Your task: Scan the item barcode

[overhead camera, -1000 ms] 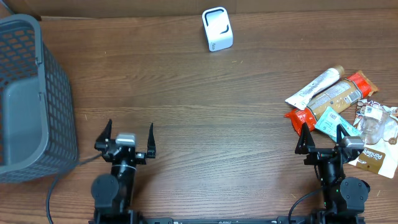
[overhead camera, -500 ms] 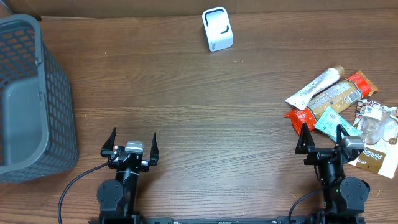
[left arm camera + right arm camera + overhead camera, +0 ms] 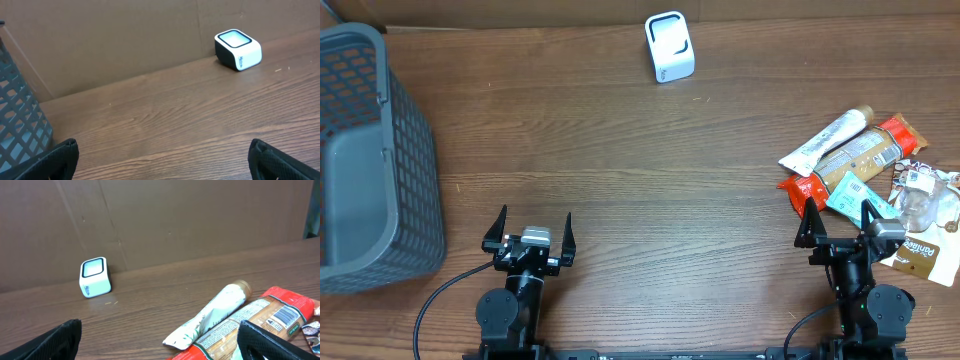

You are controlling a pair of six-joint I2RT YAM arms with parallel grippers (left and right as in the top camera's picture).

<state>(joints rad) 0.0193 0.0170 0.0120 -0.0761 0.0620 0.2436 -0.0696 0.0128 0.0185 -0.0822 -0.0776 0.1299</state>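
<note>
White tube (image 3: 825, 140) — diagonal, cap far-right

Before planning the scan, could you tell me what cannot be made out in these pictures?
Overhead: basket cut off by the left edge.
Overhead: packets overlap, and the right gripper covers part of the nearest ones.
Right wrist: barcode on the red packet too small to read; bottom edge cuts the pile.

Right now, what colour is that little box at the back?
The box is white, black-trimmed; clearest in left wrist view.
</note>
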